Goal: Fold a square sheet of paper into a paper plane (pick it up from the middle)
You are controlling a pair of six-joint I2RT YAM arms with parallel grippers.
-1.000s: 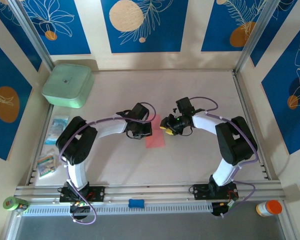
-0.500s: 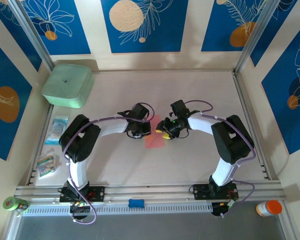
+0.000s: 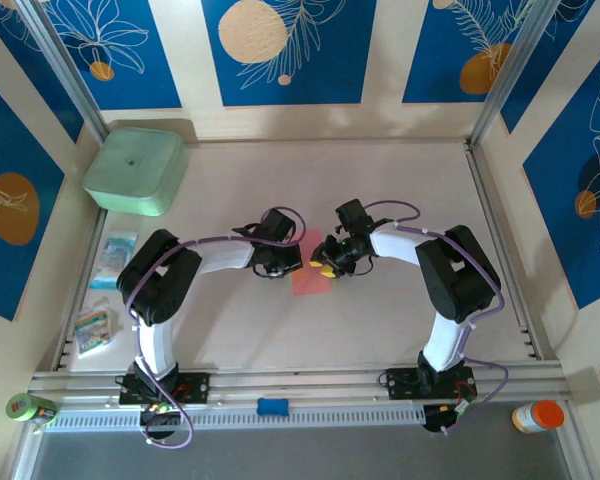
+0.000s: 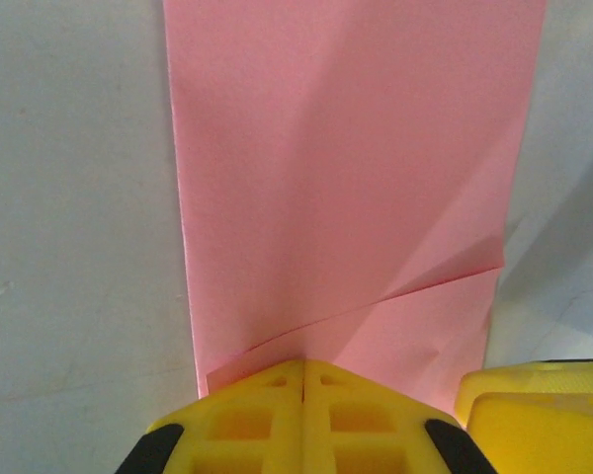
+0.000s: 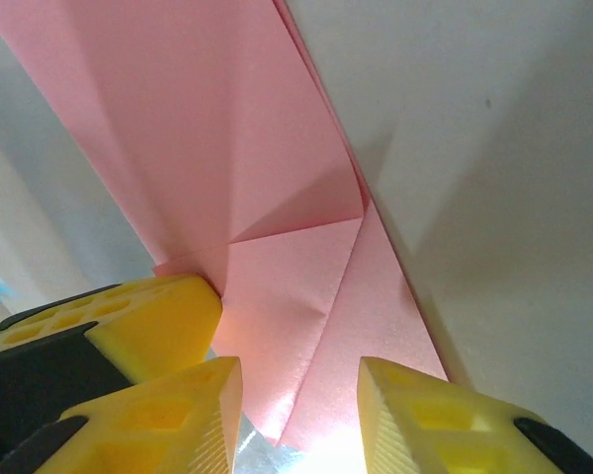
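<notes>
The square sheet of paper (image 3: 311,281), pink and partly folded with a diagonal flap, lies flat at the table's middle. My left gripper (image 3: 293,266) is shut, and its joined tips (image 4: 303,363) rest on the near edge of the paper (image 4: 346,178), where a flap runs under them. Just to its right, my right gripper (image 3: 326,266) stands open. In the right wrist view the pointed corner of the folded paper (image 5: 277,286) lies in the gap between the right gripper's (image 5: 299,395) fingers. The two grippers' tips almost touch. No finished paper plane is in view.
A mint-green box (image 3: 135,170) sits at the back left. Clear printed packets (image 3: 113,258) (image 3: 93,328) lie along the left edge. Metal rails run along the table's right side and front. A small blue object (image 3: 272,406) lies on the front rail.
My right gripper has moved left onto the paper, close to the left gripper, and its jaws have narrowed a little. The left gripper has stayed shut in place.
</notes>
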